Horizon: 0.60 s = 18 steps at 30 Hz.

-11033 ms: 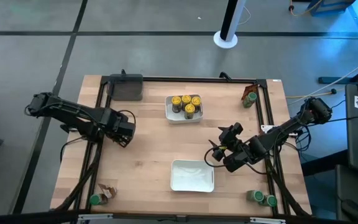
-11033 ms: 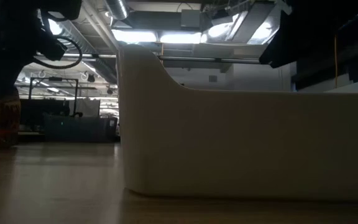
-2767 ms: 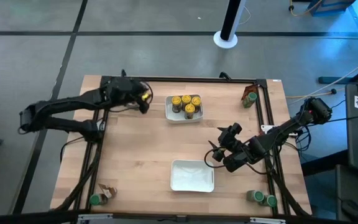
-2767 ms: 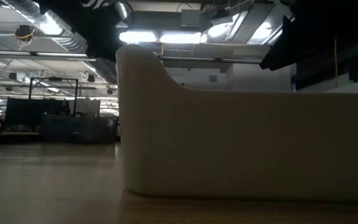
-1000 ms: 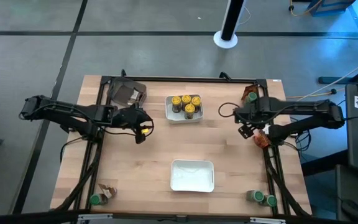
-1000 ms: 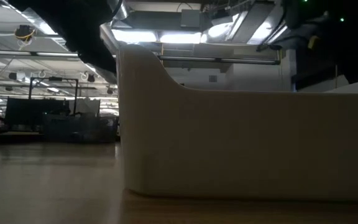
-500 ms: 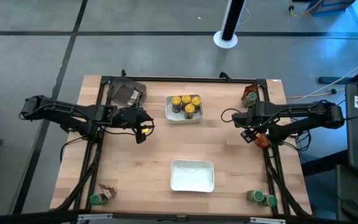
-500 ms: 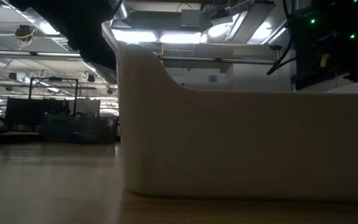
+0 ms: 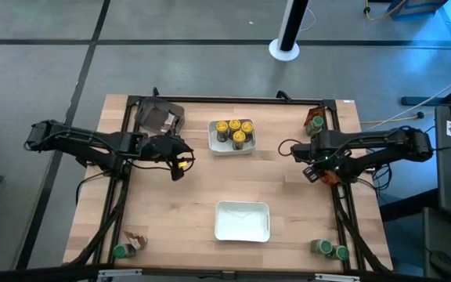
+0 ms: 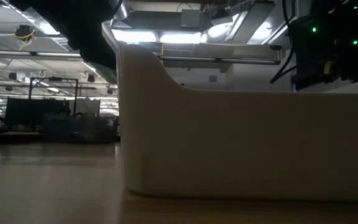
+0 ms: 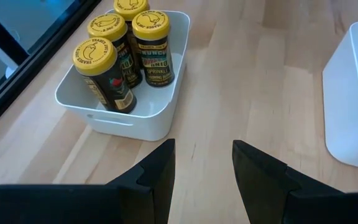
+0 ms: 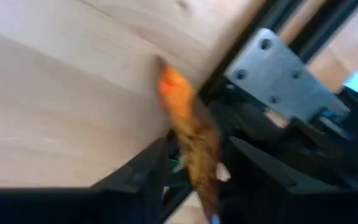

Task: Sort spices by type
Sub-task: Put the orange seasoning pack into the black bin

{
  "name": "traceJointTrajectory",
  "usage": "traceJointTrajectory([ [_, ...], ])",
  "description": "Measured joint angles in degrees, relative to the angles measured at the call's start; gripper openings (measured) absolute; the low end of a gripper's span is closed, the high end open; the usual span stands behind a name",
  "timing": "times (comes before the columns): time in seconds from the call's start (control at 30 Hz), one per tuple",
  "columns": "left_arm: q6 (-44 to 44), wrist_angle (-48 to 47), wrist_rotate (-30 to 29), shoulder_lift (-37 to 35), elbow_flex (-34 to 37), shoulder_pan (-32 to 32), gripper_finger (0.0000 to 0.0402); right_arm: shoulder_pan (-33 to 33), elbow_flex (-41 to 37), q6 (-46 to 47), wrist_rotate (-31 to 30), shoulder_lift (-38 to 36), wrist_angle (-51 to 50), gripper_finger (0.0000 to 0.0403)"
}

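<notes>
- Wooden table (image 9: 186,204) is seen from above, spices scattered at its corners.
- Far white tray (image 9: 217,145) is filled with four yellow-lidded jars (image 11: 114,59); near white tray (image 9: 242,222) is unfilled.
- Left gripper (image 9: 180,164) is part open and empty (short of the far tray).
- Right gripper (image 12: 194,168) is closing around an orange packet (image 12: 191,140) at the right rail.
- Green-lidded jars (image 9: 329,250) and other packets are judged unsorted.

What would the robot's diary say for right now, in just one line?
left gripper: holds nothing, near white tray of yellow-lidded jars | right gripper: closing around crinkled orange packet by table's right rail | front white tray: empty
</notes>
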<state>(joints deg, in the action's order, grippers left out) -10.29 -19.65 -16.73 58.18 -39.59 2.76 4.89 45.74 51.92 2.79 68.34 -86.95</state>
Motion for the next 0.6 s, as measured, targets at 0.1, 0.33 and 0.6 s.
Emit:
traceJointTrajectory([
  [0.1,-0.01,0.50,0.00,0.01,0.00,-0.02,0.0143,0.00,-0.04,-0.68,-0.76,0.40,0.01,0.0124],
  [0.33,0.22,0.91,0.00,0.01,0.00,-0.02,0.0143,0.00,-0.01,-3.57,-2.29,0.56,0.03,0.0016],
  [0.6,0.20,0.80,0.01,0.01,0.00,-0.01,0.0143,-0.05,4.39,-6.32,-5.45,0.56,-0.03,0.0010],
])
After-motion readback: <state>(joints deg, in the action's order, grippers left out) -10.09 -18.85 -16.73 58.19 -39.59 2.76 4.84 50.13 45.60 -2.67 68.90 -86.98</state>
